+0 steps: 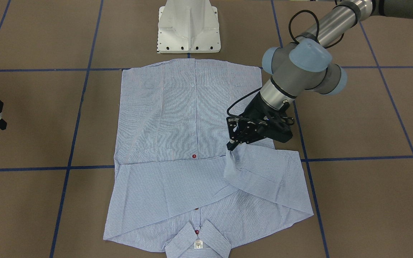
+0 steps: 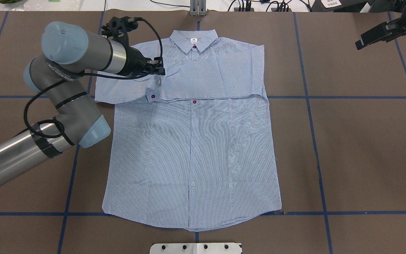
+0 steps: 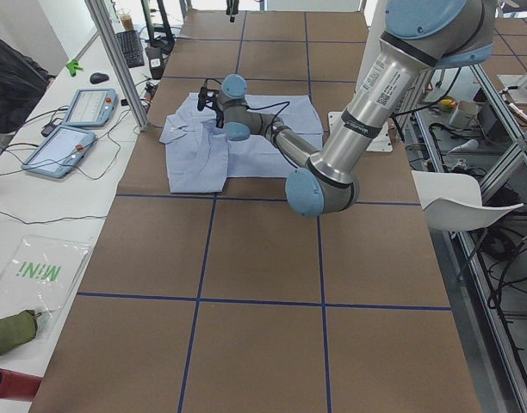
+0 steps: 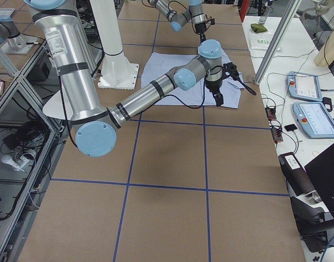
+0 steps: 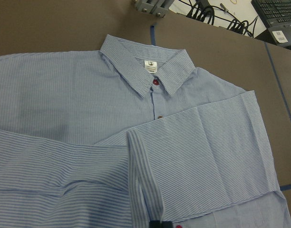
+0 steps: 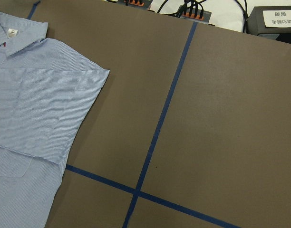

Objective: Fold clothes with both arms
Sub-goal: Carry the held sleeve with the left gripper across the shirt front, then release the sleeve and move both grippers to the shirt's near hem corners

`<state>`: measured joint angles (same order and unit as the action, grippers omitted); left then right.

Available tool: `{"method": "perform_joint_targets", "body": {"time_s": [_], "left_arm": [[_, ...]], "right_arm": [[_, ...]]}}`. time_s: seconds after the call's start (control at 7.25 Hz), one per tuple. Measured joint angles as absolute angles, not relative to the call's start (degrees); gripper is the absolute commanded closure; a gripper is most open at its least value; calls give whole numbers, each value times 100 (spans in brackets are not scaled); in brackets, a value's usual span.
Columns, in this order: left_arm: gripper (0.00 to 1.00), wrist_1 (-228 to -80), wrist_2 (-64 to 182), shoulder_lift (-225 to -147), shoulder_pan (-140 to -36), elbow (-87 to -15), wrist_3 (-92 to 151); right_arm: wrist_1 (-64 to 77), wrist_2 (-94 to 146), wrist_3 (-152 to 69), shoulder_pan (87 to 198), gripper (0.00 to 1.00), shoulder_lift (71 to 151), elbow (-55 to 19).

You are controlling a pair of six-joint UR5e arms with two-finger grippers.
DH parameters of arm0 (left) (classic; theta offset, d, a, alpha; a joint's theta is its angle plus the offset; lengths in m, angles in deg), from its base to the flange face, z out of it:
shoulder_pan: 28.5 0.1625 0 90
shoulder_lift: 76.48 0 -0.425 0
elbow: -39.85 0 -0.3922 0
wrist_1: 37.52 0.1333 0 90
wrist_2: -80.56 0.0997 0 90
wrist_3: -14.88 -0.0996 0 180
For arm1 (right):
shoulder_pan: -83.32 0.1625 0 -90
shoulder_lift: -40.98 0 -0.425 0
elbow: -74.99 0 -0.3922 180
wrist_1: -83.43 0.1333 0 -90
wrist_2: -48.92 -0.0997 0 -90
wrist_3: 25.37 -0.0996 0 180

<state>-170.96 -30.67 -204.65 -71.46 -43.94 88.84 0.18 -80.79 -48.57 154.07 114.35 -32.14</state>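
Observation:
The light blue striped shirt (image 2: 192, 148) lies flat, buttons up, with its collar (image 2: 194, 38) at the table's far side. The right sleeve is folded across the chest; the left one is still being folded over. My left gripper (image 2: 160, 73) is shut on the cuff of the left sleeve (image 1: 264, 172) and holds it slightly raised over the chest, near the button line. In the front view the cuff hangs from the left gripper's tip (image 1: 231, 147). The left wrist view shows the cuff (image 5: 145, 190) and collar (image 5: 148, 66). My right gripper (image 2: 360, 44) hovers off the shirt, far to the right over bare table, open and empty.
The white pedestal base (image 1: 188, 28) stands at the table's near edge behind the shirt's hem. Blue tape lines (image 2: 308, 106) grid the brown table (image 2: 347, 148). Cables and boxes lie past the far edge (image 2: 252, 5).

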Motion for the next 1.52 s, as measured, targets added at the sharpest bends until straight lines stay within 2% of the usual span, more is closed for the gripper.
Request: {"method": "perform_joint_targets", "body": {"time_s": [0.41,0.83,0.97,1.1,1.52], "left_arm": [[100,-16223,-2492,-21324,-6639,-4328,9572],[100,-16116,-1718,-21642,-6111,-4051,9944],[96,-16114,-1506,-21773,-5994,-3856,9964],[1,-16111,-1396,-21883,-5914,-3711,9970],[0,-16107,-1288,-21928,-5807,-3646,9899]], "right_arm": [[13,-8062,-4855,15407,0,11440,-3207],[19,-8062,-4852,15407,0,11466,-3207],[19,-8063,-4855,15407,0,11469,-3208],[17,-8063,-4856,15407,0,11474,-3208],[19,-8065,-4861,15395,0,11480,-3214]]}}
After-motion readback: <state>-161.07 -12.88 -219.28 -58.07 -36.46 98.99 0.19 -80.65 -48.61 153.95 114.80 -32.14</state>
